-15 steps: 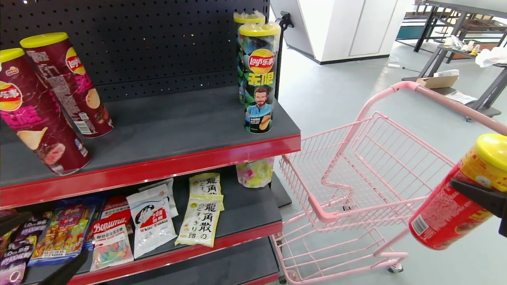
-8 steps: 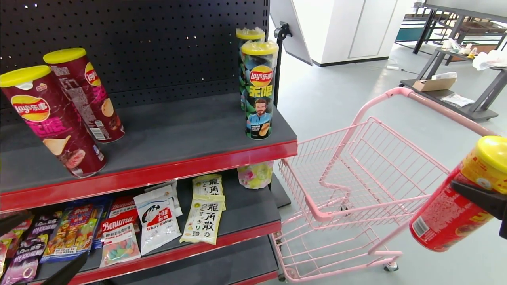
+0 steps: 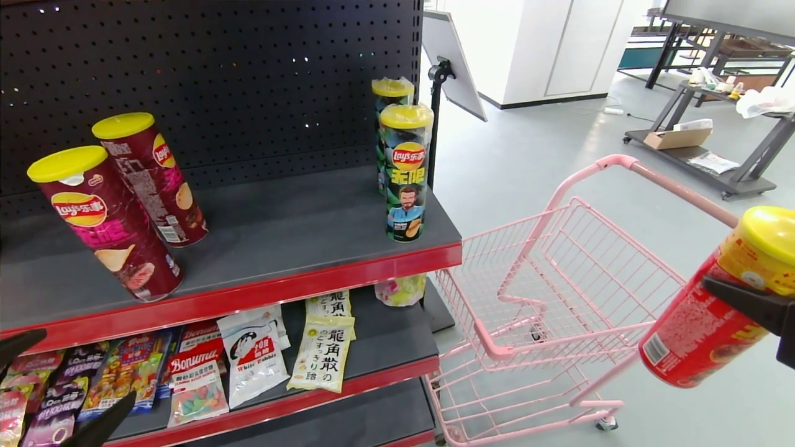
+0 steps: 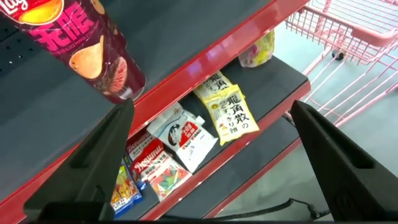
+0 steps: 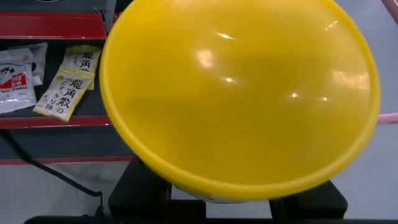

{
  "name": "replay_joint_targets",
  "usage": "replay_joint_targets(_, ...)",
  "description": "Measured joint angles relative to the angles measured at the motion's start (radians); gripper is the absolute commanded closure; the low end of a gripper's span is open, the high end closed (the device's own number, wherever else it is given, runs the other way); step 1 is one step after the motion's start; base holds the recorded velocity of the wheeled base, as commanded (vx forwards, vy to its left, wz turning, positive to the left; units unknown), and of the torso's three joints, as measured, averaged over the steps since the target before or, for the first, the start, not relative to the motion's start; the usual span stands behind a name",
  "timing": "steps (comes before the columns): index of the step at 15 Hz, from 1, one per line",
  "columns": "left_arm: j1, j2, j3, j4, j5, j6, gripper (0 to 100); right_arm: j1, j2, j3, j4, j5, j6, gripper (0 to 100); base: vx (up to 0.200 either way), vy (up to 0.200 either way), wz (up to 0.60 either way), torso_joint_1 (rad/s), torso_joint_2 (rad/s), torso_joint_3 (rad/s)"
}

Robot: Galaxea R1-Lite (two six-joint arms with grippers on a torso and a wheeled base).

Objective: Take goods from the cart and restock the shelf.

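your right end effector [image 3: 745, 298] is clamped on the red can [image 3: 689, 335], tilted, by the cart [image 3: 490, 338]. carry it to the bare stretch of shelf [image 3: 286, 217] between the maroon cans [image 3: 105, 223] and the green cans [image 3: 405, 174]. right it first, then set the base flat behind the red lip [image 3: 248, 288]. the left end effector [image 4: 211, 106] hangs open by the lower tier [image 4: 283, 84]; hold it clear of the path.

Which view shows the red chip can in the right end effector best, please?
The head view shows the red chip can tilted, body and lid, in the right end effector. The right wrist view looks down on its lid; the left wrist view faces the shelf.
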Motion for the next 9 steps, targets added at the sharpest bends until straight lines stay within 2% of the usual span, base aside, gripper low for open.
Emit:
replay_joint_targets(8,0.0,-0.009,-0.005,0.0,0.0,0.0,0,-0.002,0.009,0.005,0.0,-0.001,-0.013,100,0.0,0.0,0.6,0.007,0.0,-0.002)
replay_joint_targets(9,0.0,-0.01,-0.005,-0.001,0.001,0.0,0,-0.002,0.007,0.009,0.0,-0.001,-0.014,100,0.0,0.0,0.0,0.0,0.0,0.0)
